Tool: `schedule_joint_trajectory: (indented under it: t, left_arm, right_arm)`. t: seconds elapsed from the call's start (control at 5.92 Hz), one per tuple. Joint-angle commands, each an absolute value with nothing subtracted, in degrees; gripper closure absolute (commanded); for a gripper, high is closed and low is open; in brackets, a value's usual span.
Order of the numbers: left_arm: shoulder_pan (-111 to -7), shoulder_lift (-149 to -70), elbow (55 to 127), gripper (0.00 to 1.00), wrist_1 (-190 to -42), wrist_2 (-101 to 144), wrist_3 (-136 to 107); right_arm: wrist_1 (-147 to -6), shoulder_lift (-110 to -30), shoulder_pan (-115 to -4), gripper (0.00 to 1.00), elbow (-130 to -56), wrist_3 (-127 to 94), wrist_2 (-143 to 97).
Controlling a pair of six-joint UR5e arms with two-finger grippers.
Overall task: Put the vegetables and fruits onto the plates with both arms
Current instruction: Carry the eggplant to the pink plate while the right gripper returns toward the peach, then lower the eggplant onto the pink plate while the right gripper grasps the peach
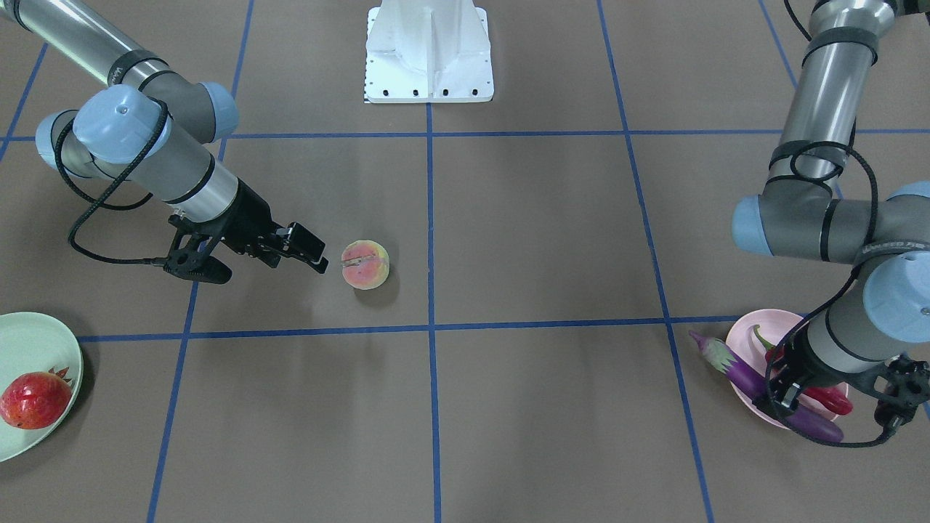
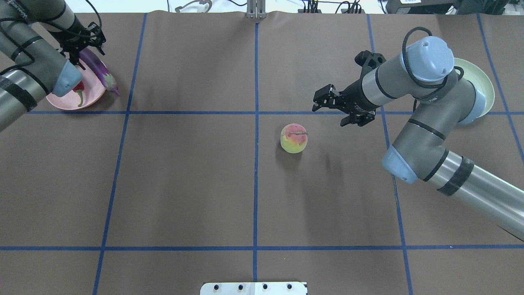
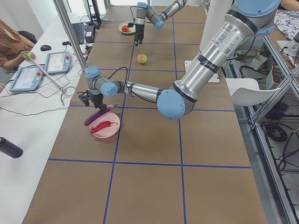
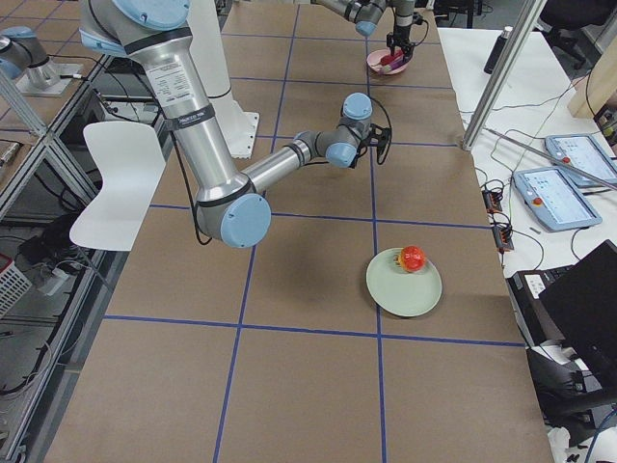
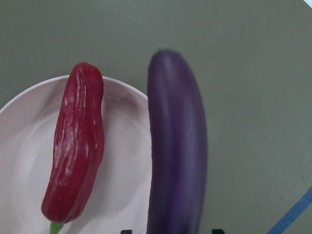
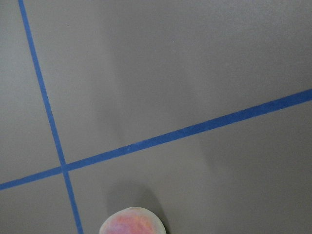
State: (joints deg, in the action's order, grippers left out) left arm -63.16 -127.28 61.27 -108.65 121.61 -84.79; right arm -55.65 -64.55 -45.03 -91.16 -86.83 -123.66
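Observation:
A pink-yellow peach sits alone on the table mid-way, and also shows in the overhead view. My right gripper hovers just beside it, open and empty. A red pomegranate-like fruit lies on the mint green plate. The purple eggplant lies across the rim of the pink plate, with the red chili on the plate. My left gripper is low over the eggplant, its tips open on either side of it, beside the chili.
The white base block stands at the robot's side of the table. Blue tape lines divide the brown surface. Along the far edge are operator tablets and a person.

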Motion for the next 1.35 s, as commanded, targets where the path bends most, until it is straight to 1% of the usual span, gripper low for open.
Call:
schedule_joint_trajectory:
  t: [0.0, 0.34, 0.51, 0.85, 1.18]
  left_arm:
    - [-63.19, -127.09, 63.44, 0.00, -108.37, 123.21, -84.72]
    - [-63.19, -127.09, 64.42, 0.00, -108.28, 126.30, -85.60]
    - [-63.19, -127.00, 64.68, 0.00, -108.28, 126.21, -85.69]
    - [-63.11, -127.00, 65.30, 0.00, -108.28, 126.04, -86.66]
    - [-63.02, -127.00, 65.65, 0.00, -108.19, 126.12, -86.66]
  right_arm:
    - [-55.81, -64.51, -44.48, 0.00, -91.06, -87.45, -123.49]
    - [-55.90, -63.55, -40.80, 0.00, -90.44, -91.55, -118.68]
    - [-56.94, -62.07, -39.13, 0.00, -90.44, -101.85, -114.56]
    - [-56.95, -62.05, -35.00, 0.00, -90.26, -104.66, -109.10]
    - [-56.69, -61.70, -33.76, 0.00, -89.56, -107.40, -107.32]
